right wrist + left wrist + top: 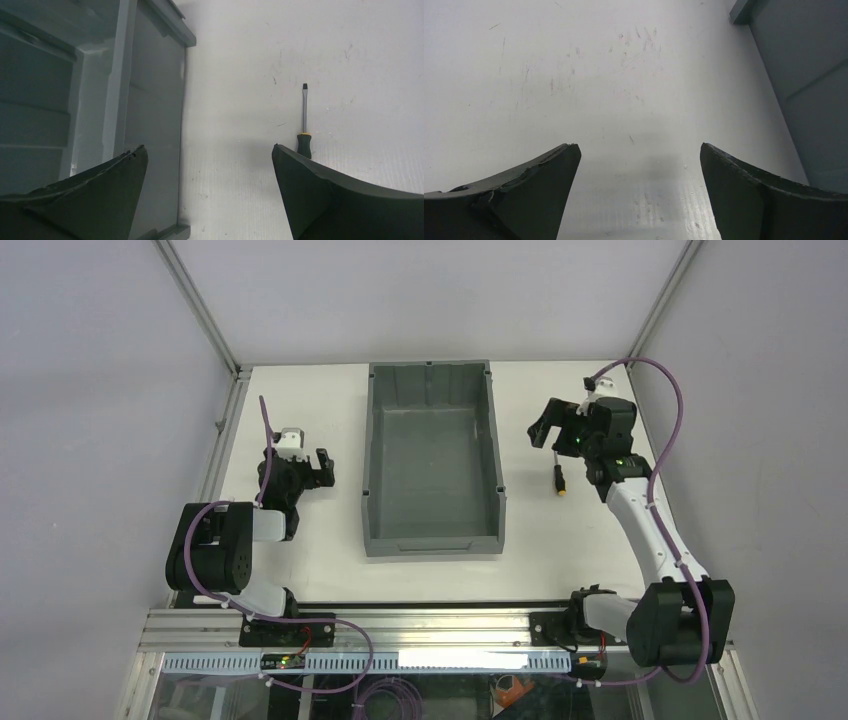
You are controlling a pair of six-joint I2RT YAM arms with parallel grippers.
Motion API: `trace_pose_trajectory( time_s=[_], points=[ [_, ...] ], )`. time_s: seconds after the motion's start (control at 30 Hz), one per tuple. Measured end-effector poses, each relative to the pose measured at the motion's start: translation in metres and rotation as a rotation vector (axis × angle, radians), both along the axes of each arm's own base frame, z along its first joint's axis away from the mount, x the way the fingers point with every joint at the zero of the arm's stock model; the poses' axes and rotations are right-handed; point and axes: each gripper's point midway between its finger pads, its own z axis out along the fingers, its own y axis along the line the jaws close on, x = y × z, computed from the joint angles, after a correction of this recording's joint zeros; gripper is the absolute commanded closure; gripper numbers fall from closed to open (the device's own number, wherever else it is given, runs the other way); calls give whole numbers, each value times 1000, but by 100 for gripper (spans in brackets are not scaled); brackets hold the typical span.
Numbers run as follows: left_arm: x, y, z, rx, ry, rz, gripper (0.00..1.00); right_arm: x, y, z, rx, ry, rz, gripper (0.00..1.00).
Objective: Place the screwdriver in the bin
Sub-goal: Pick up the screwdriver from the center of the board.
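Centred on the white table [320, 575] stands the grey bin [368, 460]. Left of the bin, the left gripper [639, 150] hangs with its fingers spread apart. Right of the bin, the right gripper [210, 155] is likewise spread wide, and the screwdriver [303, 117] lies flat on the table near its right finger.

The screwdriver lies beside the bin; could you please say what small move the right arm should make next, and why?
Probably slide the right gripper sideways, away from the bin, before lowering: its jaws are open, but the screwdriver lies at the edge of their gap, not centred, in the right wrist view.
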Motion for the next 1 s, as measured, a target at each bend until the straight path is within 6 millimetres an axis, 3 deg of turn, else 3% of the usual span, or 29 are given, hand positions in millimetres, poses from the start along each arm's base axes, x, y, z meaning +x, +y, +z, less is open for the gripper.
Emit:
trace_pose_trajectory(
  time_s=[0.4, 0.83, 1.0],
  points=[
    [0, 0, 0, 0, 0, 0, 1, -5, 1, 1, 7, 40, 0, 0],
    [0, 0, 0, 0, 0, 0, 1, -7, -5, 55, -55, 85, 14, 0],
    [0, 0, 0, 0, 0, 0, 1, -5, -12, 58, -100, 154, -1, 0]
  ],
)
